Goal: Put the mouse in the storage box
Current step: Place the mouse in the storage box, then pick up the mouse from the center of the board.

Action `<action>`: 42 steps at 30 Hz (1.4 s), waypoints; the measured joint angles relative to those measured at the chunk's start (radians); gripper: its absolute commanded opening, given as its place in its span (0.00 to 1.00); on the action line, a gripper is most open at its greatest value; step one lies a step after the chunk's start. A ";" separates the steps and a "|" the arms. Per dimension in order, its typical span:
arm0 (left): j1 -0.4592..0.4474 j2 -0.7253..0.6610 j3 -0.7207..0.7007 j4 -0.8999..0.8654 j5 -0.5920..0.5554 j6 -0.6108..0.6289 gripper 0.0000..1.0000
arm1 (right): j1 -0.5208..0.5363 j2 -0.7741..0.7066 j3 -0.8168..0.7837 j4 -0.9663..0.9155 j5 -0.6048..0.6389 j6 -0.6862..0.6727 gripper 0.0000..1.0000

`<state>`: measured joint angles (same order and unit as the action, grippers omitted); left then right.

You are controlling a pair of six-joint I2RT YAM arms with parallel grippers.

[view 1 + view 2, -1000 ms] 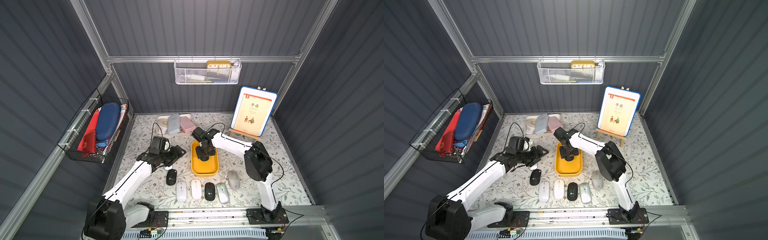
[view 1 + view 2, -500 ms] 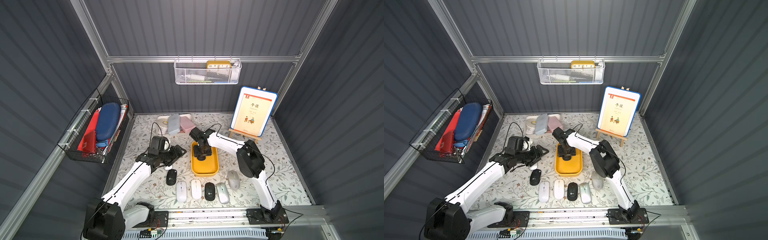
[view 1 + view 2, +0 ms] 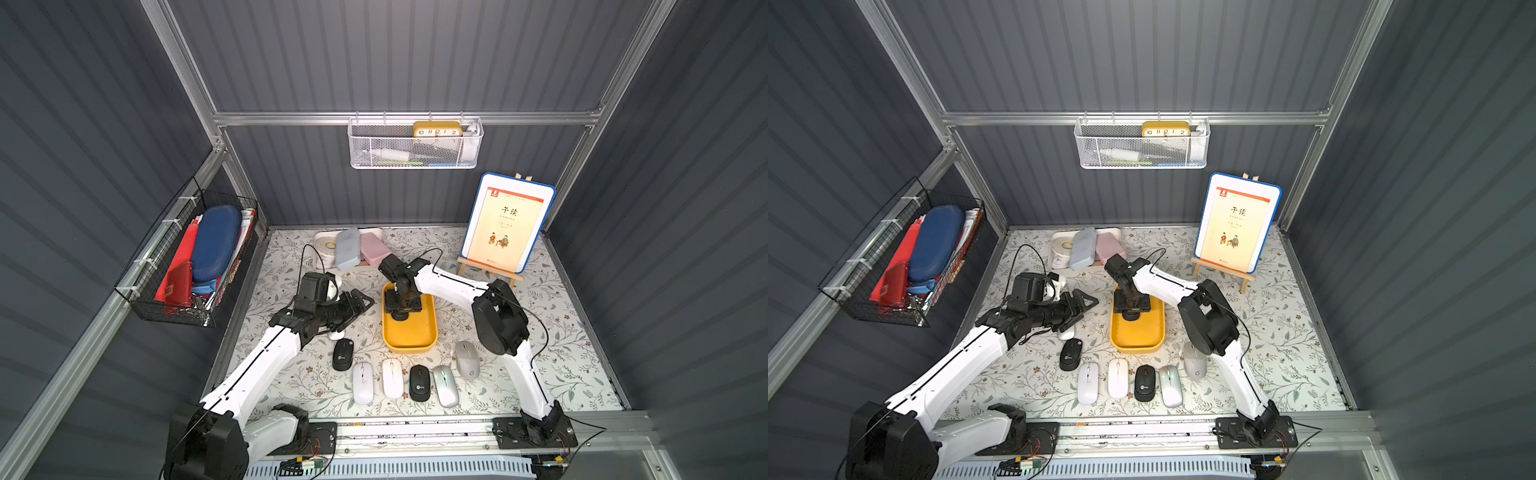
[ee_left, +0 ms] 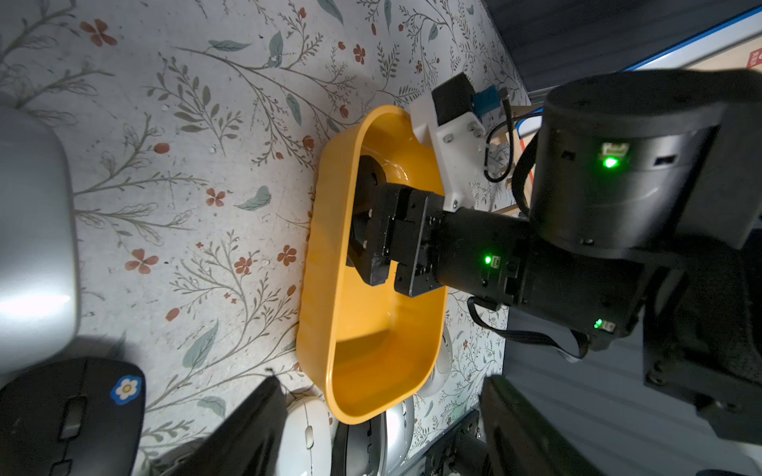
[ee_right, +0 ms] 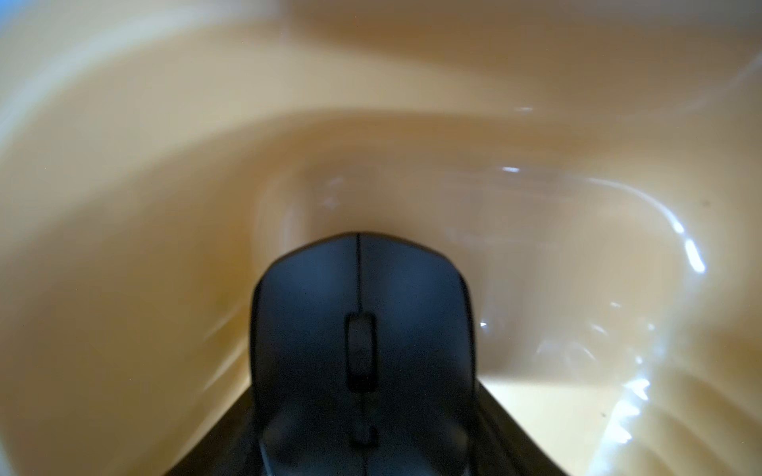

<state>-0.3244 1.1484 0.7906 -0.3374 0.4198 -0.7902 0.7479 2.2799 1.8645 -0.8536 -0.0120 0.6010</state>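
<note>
Black mouse (image 5: 363,350) inside storage box (image 5: 123,206), plain only in right wrist view

Inside the storage box (image 3: 409,332), the right hand (image 3: 400,308) hides most of the black mouse (image 3: 400,319); whether it grips the mouse is unclear.

Evenly lit top views; blurred right wrist view, glare on storage box (image 5: 692,255)

White mesh basket (image 3: 382,154) on back wall, yellow clock (image 3: 437,128) inside; book (image 3: 506,224) upright on wooden easel (image 3: 490,270)
</note>
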 measured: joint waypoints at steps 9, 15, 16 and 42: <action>0.000 -0.007 0.000 0.000 0.014 0.006 0.79 | 0.017 -0.029 0.002 -0.002 0.027 -0.004 0.79; 0.000 -0.040 0.001 0.007 0.026 0.006 0.78 | 0.039 -0.186 -0.040 -0.005 0.073 0.002 0.78; 0.000 -0.048 0.001 0.015 0.034 0.005 0.77 | 0.040 -0.225 -0.056 -0.004 0.090 0.005 0.78; -0.592 0.155 0.051 0.150 -0.106 -0.126 0.76 | -0.013 -0.978 -1.044 -0.010 0.164 0.071 0.92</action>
<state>-0.9165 1.3033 0.8413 -0.1875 0.3141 -0.9165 0.7345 1.3018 0.8204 -0.8635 0.1520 0.6716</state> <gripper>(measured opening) 0.759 0.912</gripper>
